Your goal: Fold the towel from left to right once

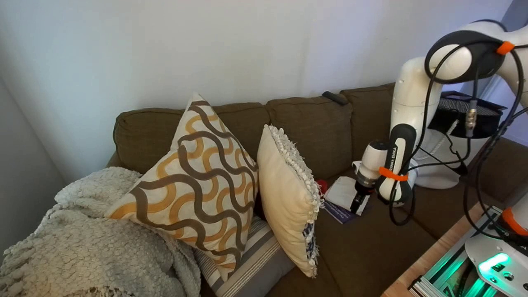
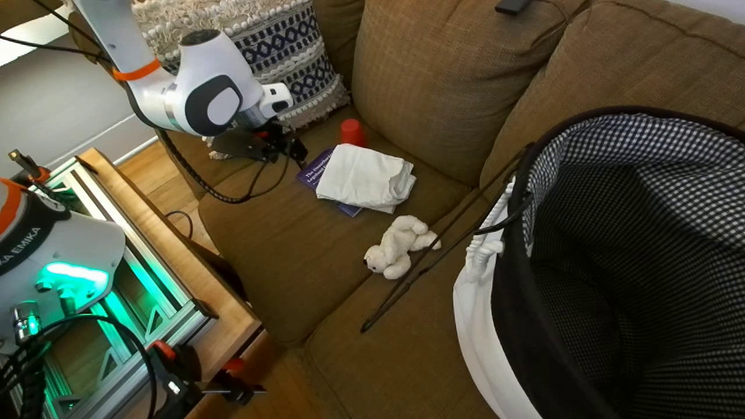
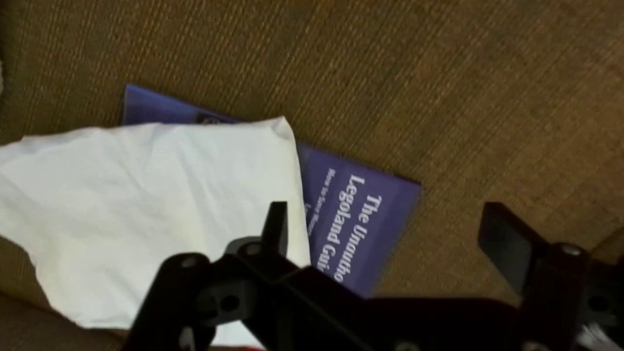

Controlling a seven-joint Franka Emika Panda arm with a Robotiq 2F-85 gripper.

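The cushioned surface (image 2: 276, 253) could sag under a low press, spoiling the grasp. On it lies the white towel (image 2: 361, 177), partly covering a purple book (image 3: 363, 222); the towel's layers could bunch if pinched together. The hand (image 3: 387, 231), empty with jaws spread wide, could catch the book's edge. A red cup (image 2: 353, 132) near the towel could topple if brushed.

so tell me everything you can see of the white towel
The white towel looks like plain, soft cloth, lightly creased and folded into a flat pad, with stacked layers showing at one end in an exterior view. It lies across a purple book, covering much of it, and extends past it over the brown sofa seat. The open gripper partly overlaps it in the wrist view but isn't holding it; they aren't touching.
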